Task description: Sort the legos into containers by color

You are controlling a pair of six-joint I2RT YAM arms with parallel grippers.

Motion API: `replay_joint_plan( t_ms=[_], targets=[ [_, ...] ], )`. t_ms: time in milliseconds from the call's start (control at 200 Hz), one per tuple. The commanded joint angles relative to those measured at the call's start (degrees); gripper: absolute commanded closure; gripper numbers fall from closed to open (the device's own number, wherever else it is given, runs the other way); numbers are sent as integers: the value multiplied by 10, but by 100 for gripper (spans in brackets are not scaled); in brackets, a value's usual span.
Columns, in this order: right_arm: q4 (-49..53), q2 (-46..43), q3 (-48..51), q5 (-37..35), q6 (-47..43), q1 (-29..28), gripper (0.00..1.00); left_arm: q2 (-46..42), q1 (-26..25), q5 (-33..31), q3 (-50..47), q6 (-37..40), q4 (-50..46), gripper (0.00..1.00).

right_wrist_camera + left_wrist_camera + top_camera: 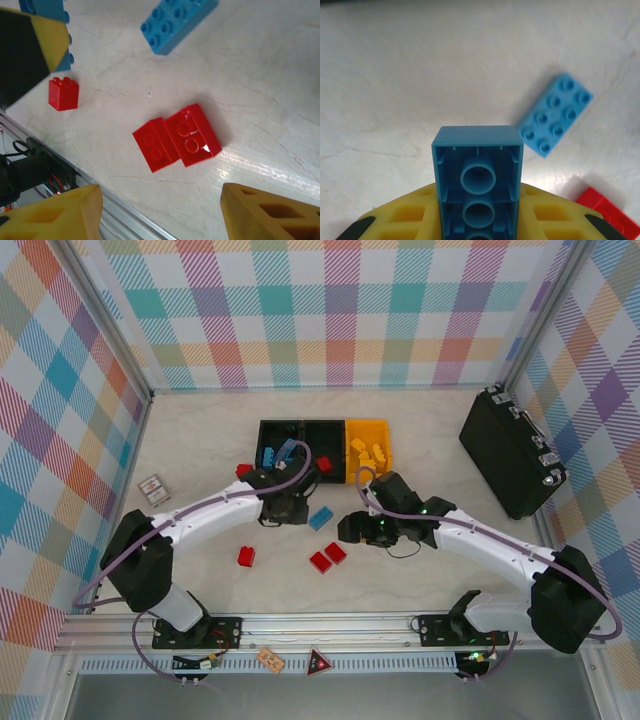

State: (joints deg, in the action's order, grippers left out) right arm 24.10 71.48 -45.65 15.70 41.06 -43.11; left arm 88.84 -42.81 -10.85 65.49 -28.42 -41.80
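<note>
My left gripper (285,508) is shut on a blue lego (477,170), whose hollow underside faces the left wrist camera between the yellow fingers (405,220). Another blue lego (321,518) lies flat on the table just right of it, also seen studs up (555,114). My right gripper (352,530) hangs open above the table, near two red legos (172,140) lying side by side. A third red lego (246,556) sits further left. The containers stand in a row at the back: a black bin (268,430) with blue legos, a black bin (335,430), and a yellow bin (384,428) with yellow legos.
A large black hard case (512,450) stands at the right. A small card (153,488) lies at the far left. One more red lego sits by the bins' front, and another lies in the middle bin. The metal rail (330,625) runs along the near edge.
</note>
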Motion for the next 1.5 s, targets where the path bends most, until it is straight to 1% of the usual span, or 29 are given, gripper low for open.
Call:
replay_joint_plan(
  t_ms=[0,130,330,535,690,970,1245,1495],
  targets=[
    [-13,13,-30,9,-12,-4,36,-12,29,-9,34,20,-15,77],
    [-14,31,-49,7,-17,-3,36,2,67,5,63,30,-1,77],
    [-22,63,-73,10,-18,-3,36,55,112,14,140,45,-3,77],
    [-28,78,-78,10,-17,-3,36,136,152,25,234,59,-10,77],
    [-27,78,-76,9,-17,-3,36,202,173,16,306,67,-25,77],
    [-26,85,-78,10,-15,-3,36,306,194,-25,411,80,-44,76],
    [-24,91,-75,8,-13,-3,36,411,203,-66,537,113,-103,74],
    [-21,104,-85,10,-16,-3,37,452,205,-82,571,119,-114,71]
  ],
)
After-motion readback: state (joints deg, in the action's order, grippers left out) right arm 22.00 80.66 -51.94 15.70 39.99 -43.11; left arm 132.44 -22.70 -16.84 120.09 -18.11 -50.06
